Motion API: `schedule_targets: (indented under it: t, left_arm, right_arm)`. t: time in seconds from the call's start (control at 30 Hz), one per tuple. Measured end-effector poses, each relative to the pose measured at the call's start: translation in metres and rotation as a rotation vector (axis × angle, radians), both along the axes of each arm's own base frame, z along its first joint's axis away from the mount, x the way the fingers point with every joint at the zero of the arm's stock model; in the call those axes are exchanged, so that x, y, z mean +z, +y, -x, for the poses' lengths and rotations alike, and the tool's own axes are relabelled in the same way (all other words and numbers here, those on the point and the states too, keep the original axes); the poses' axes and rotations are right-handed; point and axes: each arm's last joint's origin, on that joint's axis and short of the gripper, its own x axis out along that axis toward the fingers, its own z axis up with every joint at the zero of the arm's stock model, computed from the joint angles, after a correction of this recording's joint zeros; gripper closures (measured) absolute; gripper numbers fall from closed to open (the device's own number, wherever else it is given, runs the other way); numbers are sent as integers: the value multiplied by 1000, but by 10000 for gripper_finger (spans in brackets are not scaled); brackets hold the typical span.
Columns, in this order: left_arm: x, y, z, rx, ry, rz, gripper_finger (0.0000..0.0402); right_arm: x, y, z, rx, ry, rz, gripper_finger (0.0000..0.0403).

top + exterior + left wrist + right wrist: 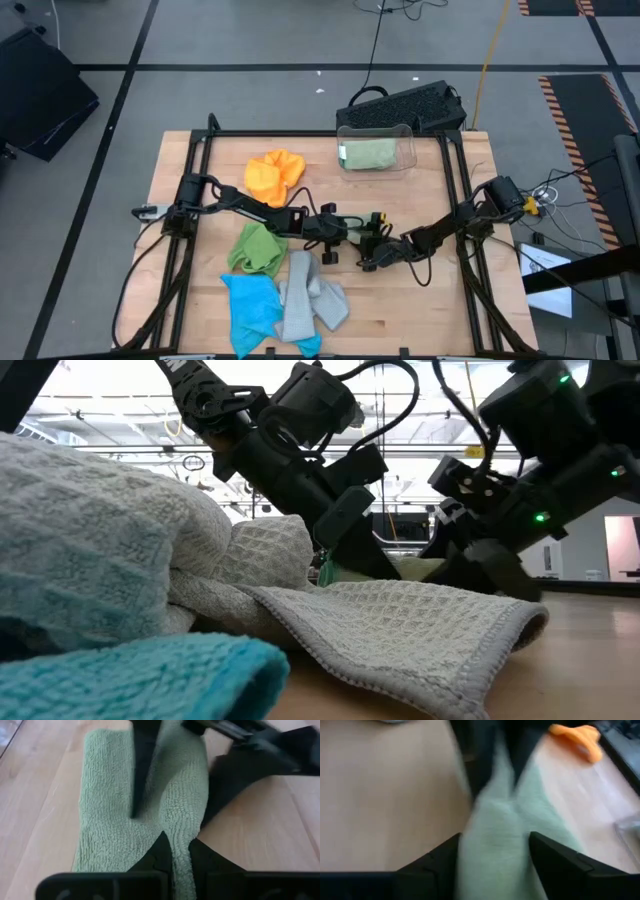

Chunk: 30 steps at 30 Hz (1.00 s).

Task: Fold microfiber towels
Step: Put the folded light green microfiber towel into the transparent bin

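Note:
A pale green microfiber towel (115, 820) lies on the wooden table at its middle, and the two grippers largely hide it in the high view. My left gripper (176, 842) reaches in from the table's left (345, 228) and is shut on the towel. My right gripper (495, 845) comes from the right (372, 255). It is open, with one finger (140, 775) over the towel and the other (235, 780) at its edge. Whether they touch the cloth, I cannot tell. My left gripper pinches a narrow raised strip of the pale green towel (180, 870) between its two fingers. The fingers slant down from the table's left. The rest of the towel lies spread on the table beyond the fingers, slack.
An orange towel (274, 174) lies at the far left. A bright green towel (257, 248), a blue towel (250, 310) and a grey towel (310, 300) are bunched at the near left. A clear bin (376, 148) holding a folded green towel stands at the far edge.

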Motion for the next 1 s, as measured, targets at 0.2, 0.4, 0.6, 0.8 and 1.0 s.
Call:
schedule_targets:
  t: [0.2,0.4,0.6,0.8,1.0]
  left_arm:
    - [1,1,-1,-2,-9,-3,362]
    - [5,2,-1,-5,-16,-49,356]
    - [32,5,7,80,-27,-153,291]
    - [77,15,20,154,-83,-260,202]
    - [118,28,32,167,-173,-308,165]
  right_arm:
    - [-1,-9,-1,-49,14,-3,306]
    - [5,-14,0,-20,47,59,386]
    - [35,-35,3,-34,69,156,371]
    - [72,-65,14,-38,83,234,388]
    - [105,-89,26,-62,56,352,380]
